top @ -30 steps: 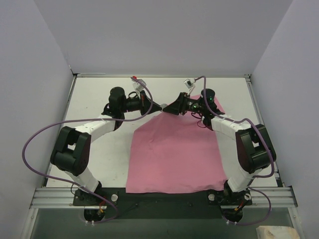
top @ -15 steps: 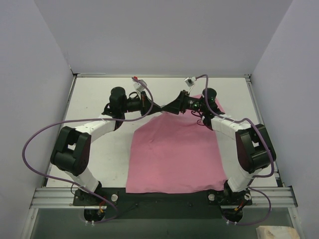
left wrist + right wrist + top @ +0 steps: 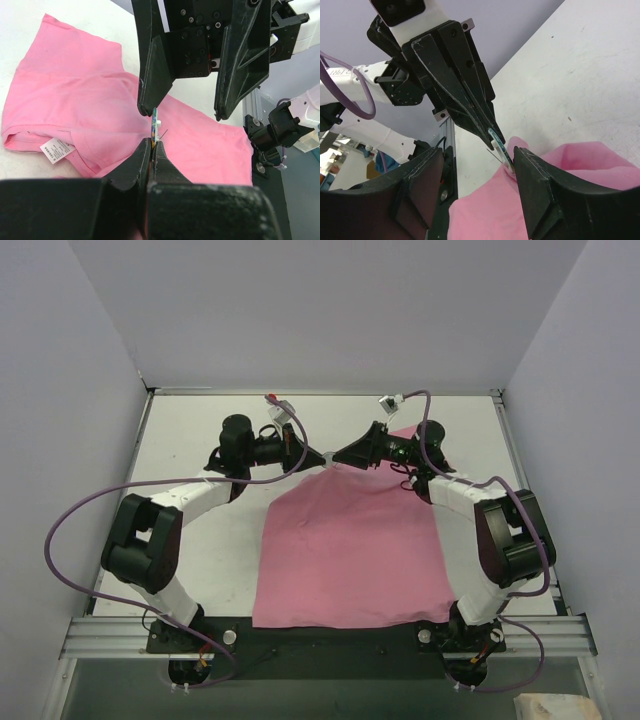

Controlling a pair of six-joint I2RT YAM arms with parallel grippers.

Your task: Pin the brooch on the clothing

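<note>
The pink T-shirt (image 3: 350,550) lies spread on the white table (image 3: 180,420), and its white neck label (image 3: 56,149) shows in the left wrist view. My left gripper (image 3: 318,456) (image 3: 153,144) is shut on the brooch (image 3: 155,116), a small disc seen edge-on with a thin pin sticking out. In the right wrist view the brooch (image 3: 496,136) touches a raised fold of the shirt (image 3: 485,210). My right gripper (image 3: 340,456) (image 3: 477,150) is open, with its jaws on either side of the brooch and the left fingertips (image 3: 485,120).
Grey-purple walls enclose the table on three sides. A metal rail (image 3: 320,635) runs along the near edge by the arm bases. Purple cables loop from both arms. The shirt covers the table's middle and right.
My right wrist has swung to the right and back, while its fingertips stay by the left gripper's tips. The left arm has barely moved.
</note>
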